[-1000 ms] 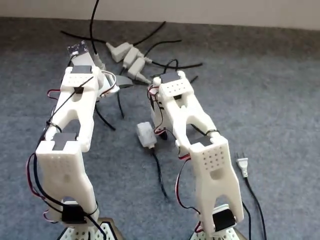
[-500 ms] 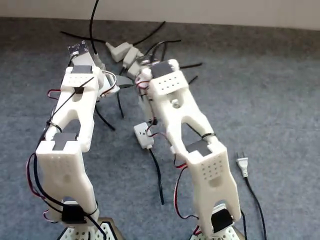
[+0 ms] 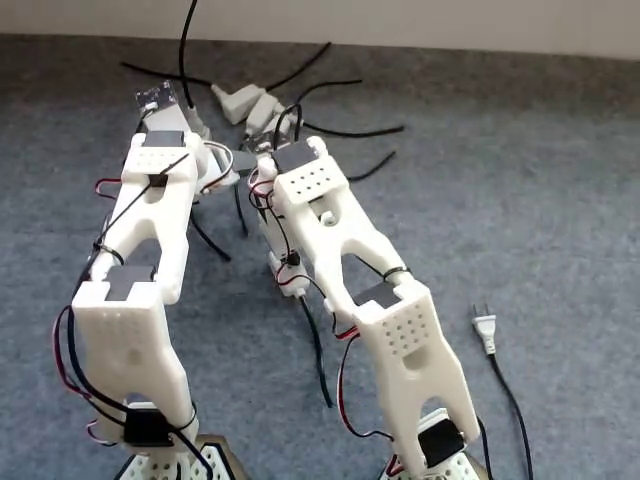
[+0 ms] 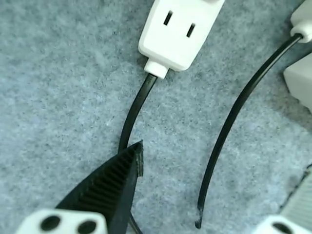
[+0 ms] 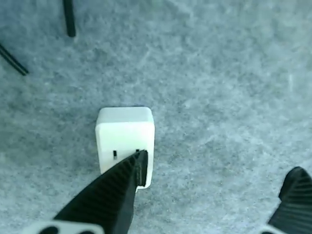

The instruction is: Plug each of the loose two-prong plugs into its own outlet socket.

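Grey carpet point(image 3: 560, 200) covers the whole working surface, with a strip of pale wall point(image 3: 450, 20) along its far edge. The left pincer point(image 4: 219, 170) hangs low over the carpet with its jaws spread wide and nothing held between them. Straight ahead of its black finger point(image 4: 119, 185) lies a white socket point(image 4: 180, 29), slotted face up, clear of the tip. The socket's black cord point(image 4: 136, 107) runs back towards that finger and passes beneath its tip. A second black cord point(image 4: 234, 117) lies across the gap between the jaws, its free end on the carpet. Another white socket body point(image 4: 300, 83) sits off to the far side of that cord. The right pincer point(image 5: 218, 165) is likewise wide open and empty, close above the carpet. A square socket block point(image 5: 124, 131) lies face up at the tip of one of its fingers point(image 5: 114, 195), which overlaps the block's near edge; whether they touch cannot be told. The other finger stands well apart from the block over bare carpet. The loose two-prong plug point(image 3: 485, 326) lies with its black lead well away from both pincers, on the right arm's outer side and nearer that arm's base than its pincer. More white sockets point(image 3: 240, 100) lie in a cluster among tangled cords beyond both pincers.
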`<state>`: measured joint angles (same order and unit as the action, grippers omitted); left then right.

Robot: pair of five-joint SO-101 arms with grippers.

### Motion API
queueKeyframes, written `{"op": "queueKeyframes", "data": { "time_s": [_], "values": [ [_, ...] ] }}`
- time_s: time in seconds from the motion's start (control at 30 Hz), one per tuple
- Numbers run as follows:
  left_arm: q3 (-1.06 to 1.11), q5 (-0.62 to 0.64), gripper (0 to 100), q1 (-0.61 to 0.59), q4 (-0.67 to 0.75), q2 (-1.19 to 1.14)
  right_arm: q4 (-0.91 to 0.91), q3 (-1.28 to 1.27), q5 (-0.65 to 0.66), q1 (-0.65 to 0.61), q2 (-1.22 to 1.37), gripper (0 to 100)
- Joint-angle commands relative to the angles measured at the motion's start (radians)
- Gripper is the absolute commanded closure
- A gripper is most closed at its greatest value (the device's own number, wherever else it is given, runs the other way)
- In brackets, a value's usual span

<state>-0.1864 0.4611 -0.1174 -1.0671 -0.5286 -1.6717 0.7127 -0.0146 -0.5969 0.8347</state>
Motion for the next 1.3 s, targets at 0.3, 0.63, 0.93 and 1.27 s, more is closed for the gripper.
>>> {"op": "queueKeyframes", "data": {
  "time_s": [0.3, 0.63, 0.93, 1.27],
  "values": [
    [-0.016, 0.008, 54, 0.005, 0.012, 0.019, 0.007, -0.01, 0.009, 0.157, 0.113, 66.8],
    [-0.016, 0.008, 54, 0.004, 0.012, 0.019, -0.094, 0.251, 0.078, 0.176, 0.064, 81.0],
    [-0.018, 0.163, 54, -0.076, 0.012, 0.021, -0.094, 0.163, 0.11, -0.031, -0.223, 81.0],
    [-0.033, 0.198, 54, -0.107, 0.012, 0.019, 0.053, -0.401, 0.206, -0.157, -0.394, 81.0]
  ]
}}
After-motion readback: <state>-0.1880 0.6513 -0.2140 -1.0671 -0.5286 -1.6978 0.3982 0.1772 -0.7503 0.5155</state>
